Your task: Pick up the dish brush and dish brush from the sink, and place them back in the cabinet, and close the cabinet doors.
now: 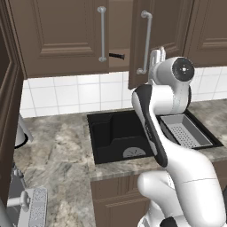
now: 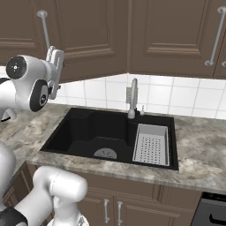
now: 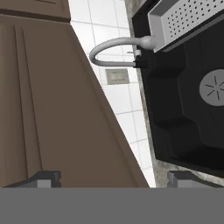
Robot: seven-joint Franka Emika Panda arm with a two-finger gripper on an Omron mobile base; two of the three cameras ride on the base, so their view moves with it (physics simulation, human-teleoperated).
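Gripper (image 3: 113,177) hovering w/ dark finger tips spread wide, pinching nothing, beside panelled dark-brown cabinet door (image 1: 144,40) standing ajar. Black brush handle (image 1: 117,56) inside cabinet, visible through gap at 12 o'clock. Matte black rectangular sink (image 2: 88,132) lying below, round grey drain (image 2: 105,153), perforated grey tray (image 2: 151,144) at 3 o'clock.

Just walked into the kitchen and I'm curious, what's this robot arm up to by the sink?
The arm is raised by the wall cabinet, its claw open and holding nothing, next to the partly open cabinet door. A black brush handle lies inside the cabinet, visible through the gap between the doors. The black sink below looks free of brushes, with just a grey strainer tray in it. The doors are not yet closed.
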